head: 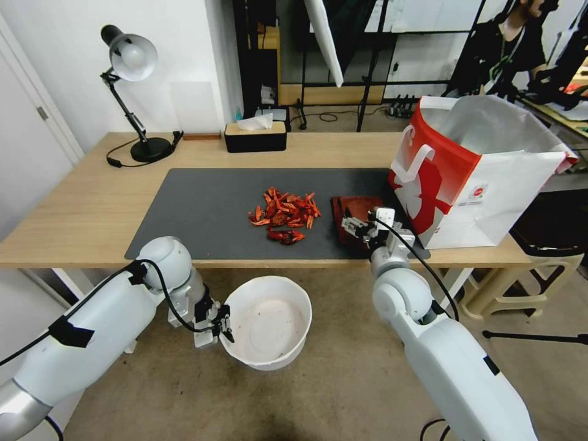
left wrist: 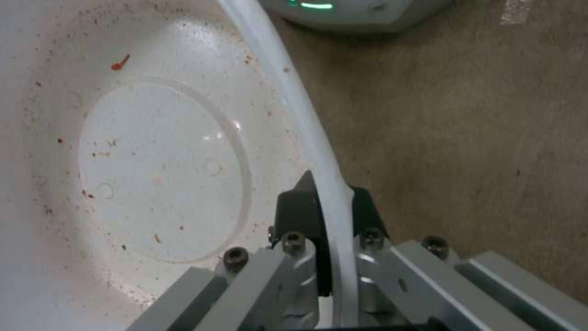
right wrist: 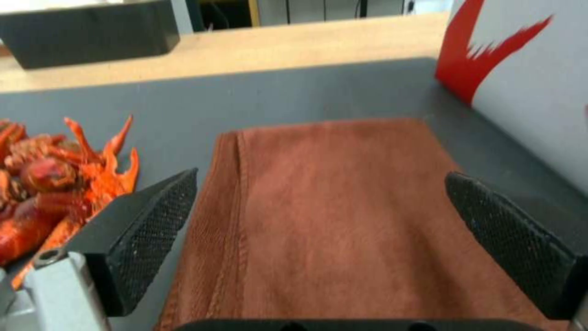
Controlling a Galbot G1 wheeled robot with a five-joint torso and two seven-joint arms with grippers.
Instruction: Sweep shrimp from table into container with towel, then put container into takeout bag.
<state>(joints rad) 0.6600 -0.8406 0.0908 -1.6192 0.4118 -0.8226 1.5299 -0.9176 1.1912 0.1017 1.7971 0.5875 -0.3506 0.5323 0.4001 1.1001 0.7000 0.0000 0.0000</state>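
Note:
A heap of red-orange shrimp (head: 285,215) (right wrist: 55,184) lies on the dark mat of the table (head: 79,208). Right of the heap the rust-red towel (head: 348,211) (right wrist: 330,207) lies flat on the mat. My right gripper (head: 358,229) (right wrist: 319,230) hovers open just over the towel's near end, its fingers (right wrist: 153,225) spread to either side. Below the table's front edge my left gripper (head: 222,324) (left wrist: 325,207) is shut on the rim of the white container (head: 269,321) (left wrist: 153,174), held in the air over the floor. The red and white takeout bag (head: 478,177) (right wrist: 527,87) stands open at the table's right end.
A black tissue box (head: 255,136) and a desk lamp (head: 131,92) stand at the back of the table. A stool (head: 545,245) stands right of the table, beside the bag. Brown floor lies under the container.

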